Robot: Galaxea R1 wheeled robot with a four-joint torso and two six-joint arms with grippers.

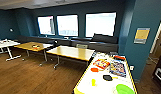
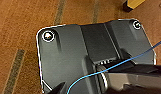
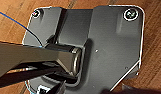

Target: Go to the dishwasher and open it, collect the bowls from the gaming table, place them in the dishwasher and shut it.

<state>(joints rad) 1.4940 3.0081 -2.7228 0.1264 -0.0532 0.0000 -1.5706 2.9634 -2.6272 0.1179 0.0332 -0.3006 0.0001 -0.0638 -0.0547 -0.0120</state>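
Ahead, lower right: gaming table point(image 1: 84, 79), white top; lime-green bowl point(image 1: 124, 89) at near end, small yellow bowl point(image 1: 93, 82) nearby. Grippers' state: cannot tell.

Your head camera looks from high up, forward and down, with the yellow-rimmed white gaming table point(image 1: 89, 75) near at the frame's lower right. Both wrist cameras face down, close above the brown wooden plank floor point(image 2: 18, 27).

lime-green bowl point(image 1: 124, 89), yellow bowl point(image 1: 93, 82) — white, yellow-rimmed gaming table point(image 1: 84, 87).
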